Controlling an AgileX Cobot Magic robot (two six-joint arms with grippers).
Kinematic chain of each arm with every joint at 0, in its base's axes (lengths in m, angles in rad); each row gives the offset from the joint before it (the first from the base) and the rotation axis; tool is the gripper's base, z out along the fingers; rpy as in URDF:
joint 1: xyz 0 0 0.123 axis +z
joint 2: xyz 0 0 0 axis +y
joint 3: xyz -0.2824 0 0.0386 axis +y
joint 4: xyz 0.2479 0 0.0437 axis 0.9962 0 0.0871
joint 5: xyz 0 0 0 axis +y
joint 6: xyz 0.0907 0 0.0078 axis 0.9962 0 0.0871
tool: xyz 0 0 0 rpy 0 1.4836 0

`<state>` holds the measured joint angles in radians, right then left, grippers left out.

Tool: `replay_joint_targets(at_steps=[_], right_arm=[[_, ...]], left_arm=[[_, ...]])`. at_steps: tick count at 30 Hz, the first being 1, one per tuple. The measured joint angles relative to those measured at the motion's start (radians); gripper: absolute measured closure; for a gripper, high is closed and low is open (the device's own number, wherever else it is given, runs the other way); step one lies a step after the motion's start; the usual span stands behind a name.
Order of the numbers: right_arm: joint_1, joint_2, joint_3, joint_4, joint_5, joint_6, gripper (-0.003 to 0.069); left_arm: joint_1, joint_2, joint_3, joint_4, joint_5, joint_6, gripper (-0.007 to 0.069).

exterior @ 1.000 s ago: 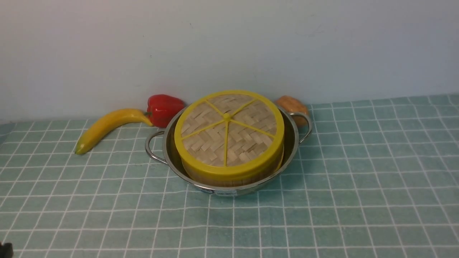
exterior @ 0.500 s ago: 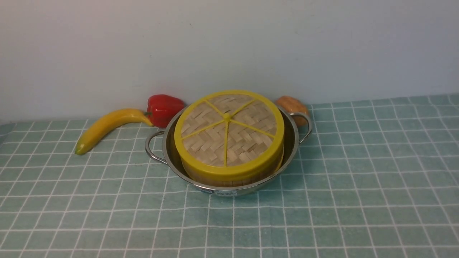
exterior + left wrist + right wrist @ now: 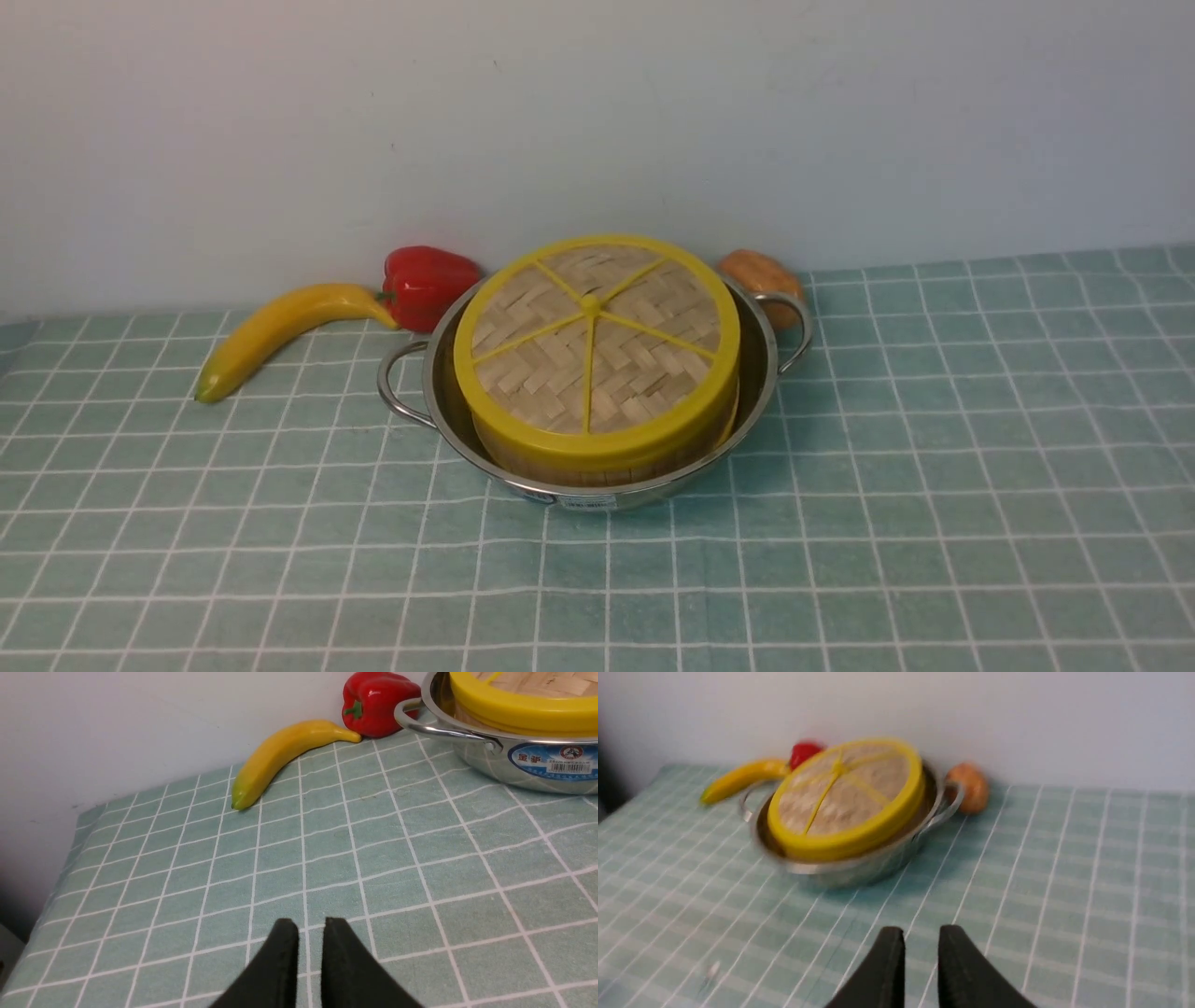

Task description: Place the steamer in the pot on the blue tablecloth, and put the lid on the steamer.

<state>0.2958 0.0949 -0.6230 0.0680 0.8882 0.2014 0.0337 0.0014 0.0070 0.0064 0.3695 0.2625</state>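
The pot (image 3: 761,373) stands on the blue tablecloth (image 3: 934,485) near the back wall. The steamer (image 3: 597,469) sits inside it; only a strip of its bamboo wall shows. The lid (image 3: 596,341) lies on top of the steamer and hides its contents. Neither gripper shows in the front view. In the left wrist view my left gripper (image 3: 310,924) is nearly shut and empty over bare cloth, well short of the pot (image 3: 504,767). In the blurred right wrist view my right gripper (image 3: 921,933) is part open and empty, well back from the pot (image 3: 859,870) and lid (image 3: 845,798).
A yellow banana (image 3: 280,331) and a red pepper (image 3: 425,285) lie to the left of the pot by the wall. An orange-brown toy food (image 3: 761,273) lies behind the pot's right handle. The cloth's left edge (image 3: 60,858) shows in the left wrist view.
A dark bit of the left arm at the front view's lower left corner has gone out of view. The pot, steamer and lid have not moved.
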Motion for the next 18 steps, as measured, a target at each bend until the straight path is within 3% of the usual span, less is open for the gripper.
replay_joint_targets(at_steps=[3, 9, 18], right_arm=[[-0.108, 0.000, 0.055, -0.054, -0.210, -0.002, 0.0517], [-0.268, 0.002, 0.335, -0.129, -0.446, -0.004, 0.0498], [-0.318, 0.004, 0.626, -0.215, -0.901, -0.008, 0.0478]], left_arm=[[0.000, 0.000, 0.000, 0.000, 0.000, 0.000, 0.0539], [0.000, 0.000, 0.000, 0.000, 0.000, 0.000, 0.0529], [0.000, 0.000, 0.000, 0.000, 0.000, 0.000, 0.0514]])
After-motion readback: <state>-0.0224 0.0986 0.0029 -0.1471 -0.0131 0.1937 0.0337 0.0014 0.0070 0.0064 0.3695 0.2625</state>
